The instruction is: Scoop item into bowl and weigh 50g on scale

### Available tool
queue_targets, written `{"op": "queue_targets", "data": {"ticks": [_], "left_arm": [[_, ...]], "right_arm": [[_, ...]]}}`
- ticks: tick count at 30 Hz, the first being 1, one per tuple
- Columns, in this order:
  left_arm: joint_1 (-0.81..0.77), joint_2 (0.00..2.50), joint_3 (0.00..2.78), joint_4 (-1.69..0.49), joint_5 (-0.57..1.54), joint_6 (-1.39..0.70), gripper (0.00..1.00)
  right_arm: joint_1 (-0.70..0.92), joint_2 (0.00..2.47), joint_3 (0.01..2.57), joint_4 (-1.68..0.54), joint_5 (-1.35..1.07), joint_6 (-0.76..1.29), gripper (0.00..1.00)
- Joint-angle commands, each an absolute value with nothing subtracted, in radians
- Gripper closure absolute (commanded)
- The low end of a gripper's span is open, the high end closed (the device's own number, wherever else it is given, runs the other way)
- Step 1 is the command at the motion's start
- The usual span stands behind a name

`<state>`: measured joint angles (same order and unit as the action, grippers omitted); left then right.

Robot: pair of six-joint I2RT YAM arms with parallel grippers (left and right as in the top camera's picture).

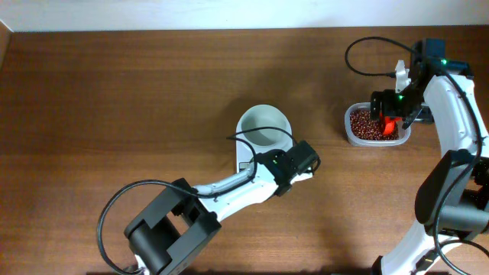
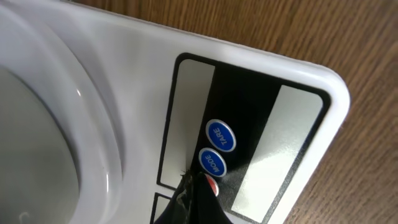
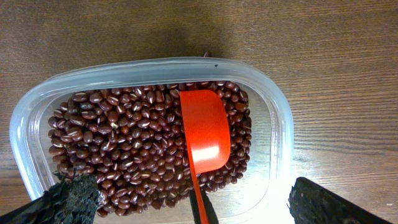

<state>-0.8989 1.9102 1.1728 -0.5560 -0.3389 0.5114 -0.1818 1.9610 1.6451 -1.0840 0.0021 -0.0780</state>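
**Overhead and wrist views: left end effector (image 1: 300, 161) at the scale (image 2: 298, 81) buttons, right end effector (image 1: 393, 114) spread over the beans (image 3: 130, 143)**

The white bowl (image 1: 265, 126) sits on the scale near the middle of the wooden bench (image 1: 114, 92), and its inside looks bare. In the left wrist view, the left end effector's fingers (image 2: 194, 200) meet in one dark tip. The tip rests on the scale's panel over the red button (image 2: 212, 185), just below the blue MODE button (image 2: 211, 162) and TARE button (image 2: 221, 135).

Well apart to the right, the beans fill a clear plastic tub (image 3: 283, 124). A red-orange scoop (image 3: 204, 138) lies on them. Its handle runs back between the right end effector's fingers (image 3: 68, 198), which stand wide apart at either side and touch nothing.
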Motion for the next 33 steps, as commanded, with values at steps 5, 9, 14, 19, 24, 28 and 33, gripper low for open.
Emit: {"op": "queue_targets", "data": {"ticks": [5, 9, 14, 19, 24, 28, 33], "left_arm": [[-0.904, 1.921, 1.127, -0.653, -0.089, 0.599, 1.00], [-0.900, 1.917, 1.127, -0.654, -0.094, 0.600, 1.00], [-0.891, 1.918, 1.126, -0.640, -0.126, 0.599, 1.00], [-0.873, 1.929, 1.126, -0.626, -0.148, 0.599, 1.00], [-0.870, 1.975, 1.126, -0.603, -0.188, 0.598, 1.00], [-0.869, 1.975, 1.126, -0.621, -0.217, 0.598, 1.00], [-0.863, 1.982, 1.126, -0.597, -0.224, 0.594, 1.00]], "right_arm": [[-0.184, 1.955, 1.639, -1.084, 0.008, -0.071, 0.01], [-0.184, 1.955, 1.639, -1.084, 0.008, -0.071, 0.01], [-0.184, 1.955, 1.639, -1.084, 0.008, -0.071, 0.01], [-0.184, 1.955, 1.639, -1.084, 0.008, -0.071, 0.01], [-0.184, 1.955, 1.639, -1.084, 0.008, -0.071, 0.01], [-0.184, 1.955, 1.639, -1.084, 0.008, -0.071, 0.01], [-0.185, 1.955, 1.639, -1.084, 0.008, -0.071, 0.01]]}}
